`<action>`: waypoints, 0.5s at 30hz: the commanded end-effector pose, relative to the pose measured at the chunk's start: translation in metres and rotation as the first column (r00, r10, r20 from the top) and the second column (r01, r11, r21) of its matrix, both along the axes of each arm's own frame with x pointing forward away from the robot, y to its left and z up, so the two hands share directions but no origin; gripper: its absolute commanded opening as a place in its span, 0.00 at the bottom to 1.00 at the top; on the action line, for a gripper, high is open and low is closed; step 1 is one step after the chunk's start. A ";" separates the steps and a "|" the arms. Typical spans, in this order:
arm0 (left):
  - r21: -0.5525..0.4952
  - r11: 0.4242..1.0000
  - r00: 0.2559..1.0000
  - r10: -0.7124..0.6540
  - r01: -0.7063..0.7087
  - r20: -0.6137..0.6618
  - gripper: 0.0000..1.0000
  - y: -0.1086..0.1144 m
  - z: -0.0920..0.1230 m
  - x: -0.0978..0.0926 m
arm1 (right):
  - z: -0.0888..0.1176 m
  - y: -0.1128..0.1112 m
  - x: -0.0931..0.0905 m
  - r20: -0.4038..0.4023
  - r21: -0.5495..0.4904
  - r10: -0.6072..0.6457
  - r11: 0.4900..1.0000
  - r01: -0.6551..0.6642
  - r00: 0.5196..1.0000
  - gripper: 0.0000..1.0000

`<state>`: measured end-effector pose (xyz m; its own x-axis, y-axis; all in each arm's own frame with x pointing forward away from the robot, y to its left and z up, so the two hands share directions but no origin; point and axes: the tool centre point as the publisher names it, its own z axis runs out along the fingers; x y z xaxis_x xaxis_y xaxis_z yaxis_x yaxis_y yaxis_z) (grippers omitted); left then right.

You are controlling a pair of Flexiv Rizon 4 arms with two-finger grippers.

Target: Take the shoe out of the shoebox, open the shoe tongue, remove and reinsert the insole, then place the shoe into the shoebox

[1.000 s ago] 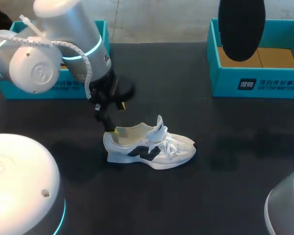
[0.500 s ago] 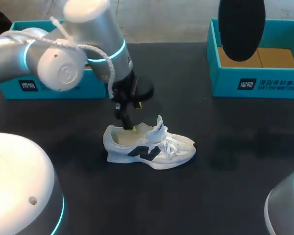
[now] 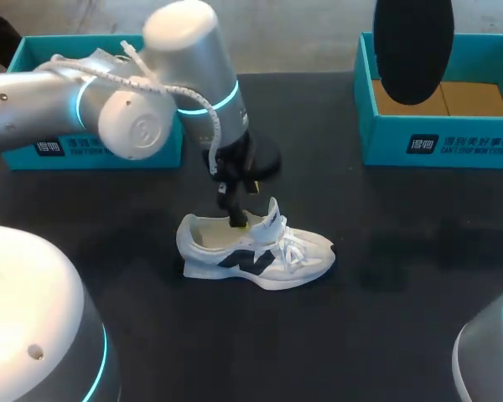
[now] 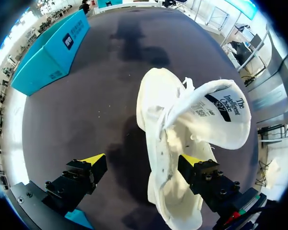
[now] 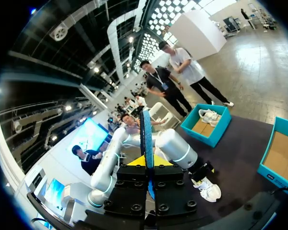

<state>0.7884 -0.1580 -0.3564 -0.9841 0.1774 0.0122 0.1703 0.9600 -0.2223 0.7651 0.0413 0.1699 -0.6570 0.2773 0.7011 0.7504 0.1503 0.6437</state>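
Black printed wording on the pale inside of the shoe tongue [image 4: 216, 108]; black logo labels on the front walls of the left shoebox [image 3: 59, 151] and the right shoebox [image 3: 440, 142].

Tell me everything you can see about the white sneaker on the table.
The sneaker is white fabric with a dark side logo, white laces and a pale sole. It stands upright on the black table, toe toward my right side. Its tongue is pulled up and open. The open left claw hangs over its mouth, one finger apparently inside, the other outside. Its dark insole is out, gripped in the right claw.
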 end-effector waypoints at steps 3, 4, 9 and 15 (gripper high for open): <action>0.017 1.000 1.000 0.011 -0.011 -0.001 0.83 -0.006 -0.014 -0.003 | 0.001 0.001 0.001 -0.002 -0.004 -0.001 1.000 0.001 1.000 0.00; 0.022 1.000 1.000 0.013 -0.013 0.000 0.78 -0.006 -0.017 -0.003 | 0.001 0.001 0.001 -0.002 -0.004 -0.001 1.000 0.001 1.000 0.00; 0.031 0.999 1.000 0.027 -0.027 0.002 0.40 -0.006 -0.022 -0.001 | 0.001 0.001 0.001 -0.002 -0.004 -0.001 1.000 0.001 1.000 0.00; 0.041 0.999 1.000 0.028 -0.028 0.003 0.00 -0.005 -0.024 0.000 | 0.001 0.001 0.001 -0.002 -0.004 -0.001 1.000 0.001 1.000 0.00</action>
